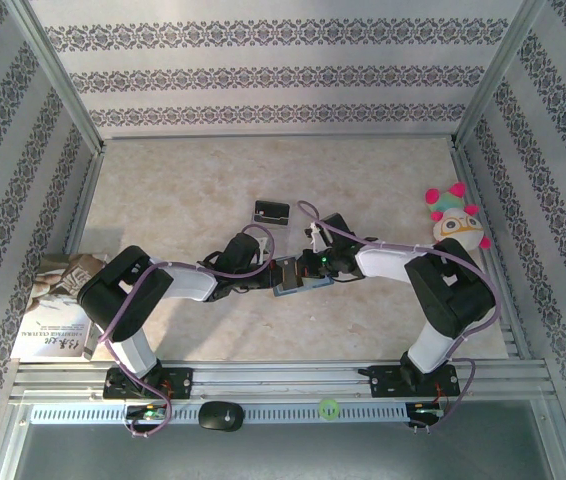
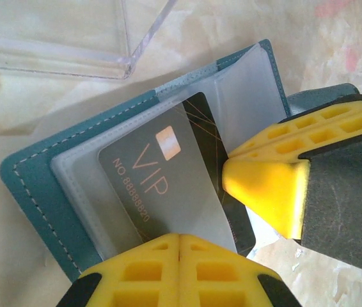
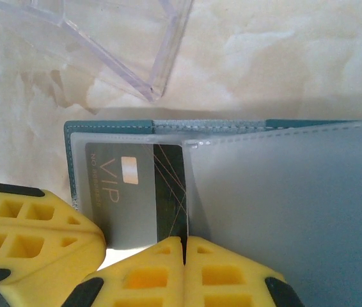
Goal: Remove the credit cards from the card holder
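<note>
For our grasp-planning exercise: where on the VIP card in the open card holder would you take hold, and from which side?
Take the VIP card by its dark end, the strip bare of the clear sleeve. Come in from that open side, away from the stitched edge of the card holder, one finger above and one below: the card is thin and lies flat.

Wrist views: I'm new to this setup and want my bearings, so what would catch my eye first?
A dark grey VIP card sticks partly out of a clear sleeve in the open teal card holder. Bright yellow fingers crowd it: the left hand is shut at the holder's near edge, and the right hand appears to pinch the card's edge. A clear plastic stand sits just beyond.
</note>
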Tool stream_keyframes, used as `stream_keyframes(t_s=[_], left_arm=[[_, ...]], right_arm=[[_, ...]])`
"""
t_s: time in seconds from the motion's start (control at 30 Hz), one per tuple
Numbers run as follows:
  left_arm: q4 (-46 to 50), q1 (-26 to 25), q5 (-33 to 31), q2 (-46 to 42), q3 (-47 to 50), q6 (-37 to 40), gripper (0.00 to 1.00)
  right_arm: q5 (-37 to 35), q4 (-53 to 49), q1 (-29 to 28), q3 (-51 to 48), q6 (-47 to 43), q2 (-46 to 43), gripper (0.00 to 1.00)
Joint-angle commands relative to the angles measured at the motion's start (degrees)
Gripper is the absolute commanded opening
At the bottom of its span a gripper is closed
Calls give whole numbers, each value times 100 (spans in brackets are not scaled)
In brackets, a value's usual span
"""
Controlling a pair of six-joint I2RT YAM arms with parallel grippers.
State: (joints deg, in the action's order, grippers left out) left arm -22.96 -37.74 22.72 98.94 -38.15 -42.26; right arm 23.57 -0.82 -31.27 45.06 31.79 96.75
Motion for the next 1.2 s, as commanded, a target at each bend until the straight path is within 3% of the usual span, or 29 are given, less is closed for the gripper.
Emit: stream_keyframes(t_s=[0.0, 0.37, 0.77, 0.97, 1.17], left_arm=[[804, 110, -141, 59, 208, 117, 4], [821, 196, -189, -10, 350, 125, 7], [600, 212, -56, -604, 361, 103, 25], [862, 253, -241, -1140, 392, 157, 33], [1215, 408, -683, -1780, 669, 169, 38]], right_arm=[[-312, -15, 23, -209, 132, -221, 0], [-1450, -521, -2, -586, 200, -1041, 0], [-1424, -924, -57, -455, -408, -1840, 0], [-1703, -1442, -334, -59, -491, -1695, 0], [-2209, -1815, -976, 371, -527, -1399, 0]])
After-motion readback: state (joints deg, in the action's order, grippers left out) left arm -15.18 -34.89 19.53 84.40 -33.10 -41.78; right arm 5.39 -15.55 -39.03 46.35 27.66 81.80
